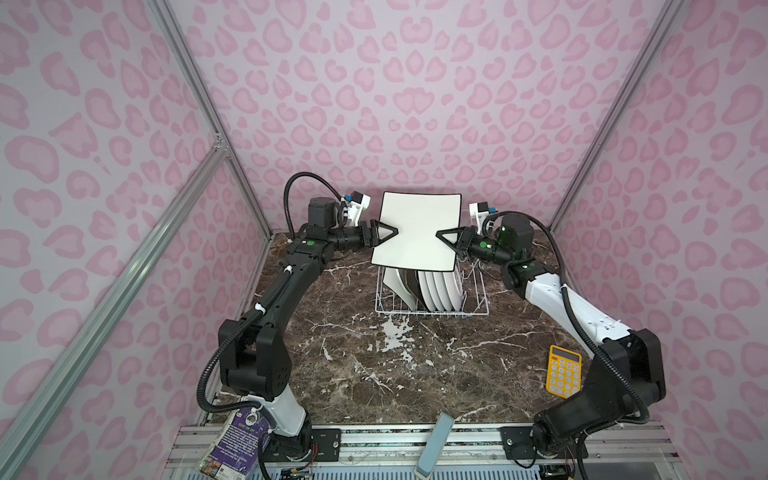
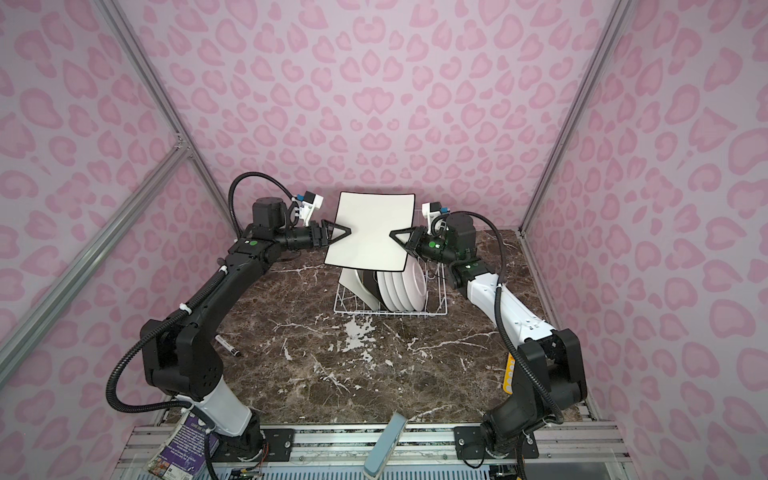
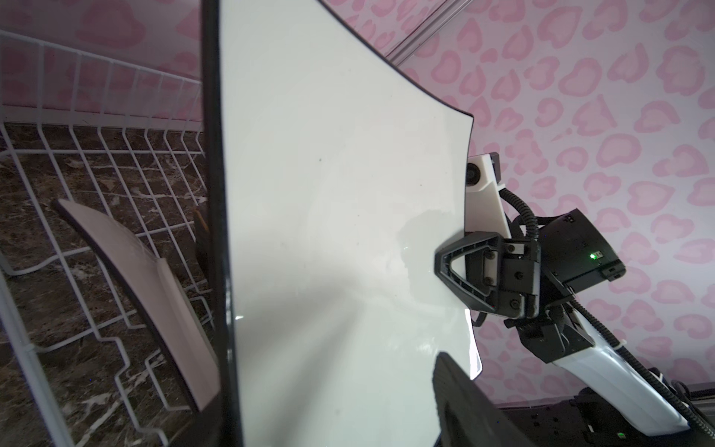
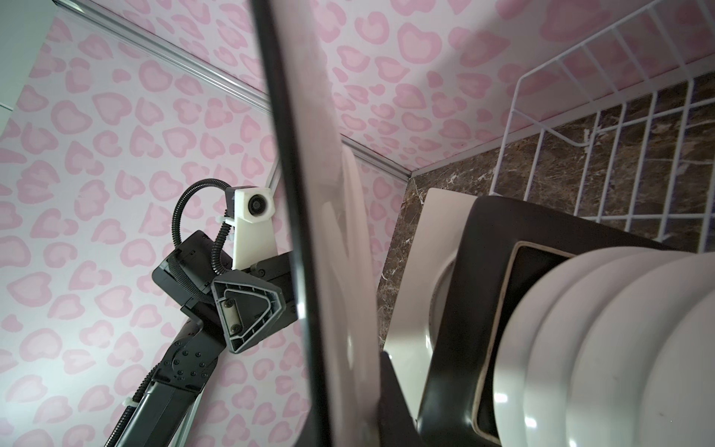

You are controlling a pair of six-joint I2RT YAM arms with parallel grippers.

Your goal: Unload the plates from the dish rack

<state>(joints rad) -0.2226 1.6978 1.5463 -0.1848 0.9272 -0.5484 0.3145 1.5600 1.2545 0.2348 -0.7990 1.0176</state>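
Pinching the right edge of a cream-white square plate, the right gripper is pressed together on it and holds it tilted in the air above the dish rack. Across from it the left gripper sits at the plate's opposite edge with a finger over the white face. Its jaws do not have the plate yet and only stand around it.

We judge this a handover: the plate is out of the rack but not yet set down. The next move calls for a firm left grip before the right lets go, then a clear spot on the table.

We count seven plates. One is aloft and six stand in the rack: one cream square plate, one dark brown plate and four round white plates. We also count one rack and two grippers.
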